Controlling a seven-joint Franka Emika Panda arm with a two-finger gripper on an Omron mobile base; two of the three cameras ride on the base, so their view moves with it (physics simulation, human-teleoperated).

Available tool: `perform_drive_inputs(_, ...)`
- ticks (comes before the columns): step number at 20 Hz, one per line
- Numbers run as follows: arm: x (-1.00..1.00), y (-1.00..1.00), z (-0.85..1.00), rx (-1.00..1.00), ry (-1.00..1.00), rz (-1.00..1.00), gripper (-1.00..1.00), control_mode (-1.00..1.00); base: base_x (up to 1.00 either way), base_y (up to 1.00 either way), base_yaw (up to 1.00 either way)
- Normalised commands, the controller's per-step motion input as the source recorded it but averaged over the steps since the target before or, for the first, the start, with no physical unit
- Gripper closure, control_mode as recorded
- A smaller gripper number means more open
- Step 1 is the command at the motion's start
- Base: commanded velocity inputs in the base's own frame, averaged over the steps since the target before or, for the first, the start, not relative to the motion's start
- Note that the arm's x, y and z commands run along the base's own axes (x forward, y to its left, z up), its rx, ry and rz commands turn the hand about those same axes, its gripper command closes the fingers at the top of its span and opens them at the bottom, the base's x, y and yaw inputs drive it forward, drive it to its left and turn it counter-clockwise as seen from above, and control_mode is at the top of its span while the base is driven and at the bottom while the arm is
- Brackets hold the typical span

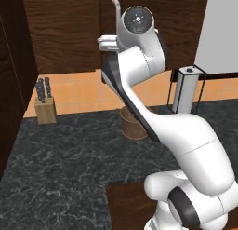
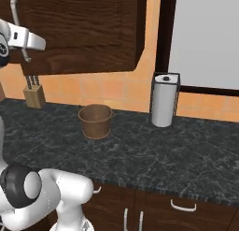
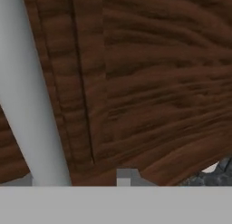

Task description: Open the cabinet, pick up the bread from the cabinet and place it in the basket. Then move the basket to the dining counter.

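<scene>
- We see the cabinet [image 2: 88, 29], dark wood-grain, above the black marbled counter [image 2: 140, 150], its silver bar handle [image 3: 31, 105] close before the gripper [image 2: 25, 54]; we cannot tell its jaw state.
- The woven basket [image 2: 95, 121] stands between a knife block [image 2: 34, 95] and a paper-towel roll [image 2: 165, 100].

Both base views look forward and down from behind the arm, left and right, sharing the desk [image 1: 69, 150], basket [image 2: 95, 121] and cabinet [image 2: 88, 29]. The hand view faces the cabinet door at very close range.
</scene>
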Motion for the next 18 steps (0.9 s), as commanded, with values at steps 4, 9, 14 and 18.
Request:
perform_drive_inputs(4,-0.42,-1.0,-0.32,0.01,0.0,0.04,1.0,-1.0,0.0,0.0,0.0)
perform_drive_inputs(9,-0.69,-1.0,-0.39,0.03,-0.02,0.11,1.0,-1.0,0.0,0.0,0.0)
perform_drive_inputs(14,-0.84,-1.0,-0.35,0.02,-0.07,0.14,1.0,-1.0,0.0,0.0,0.0)
perform_drive_inputs(18,-0.66,-1.0,-0.34,0.0,-0.04,0.07,1.0,-1.0,0.0,0.0,0.0)
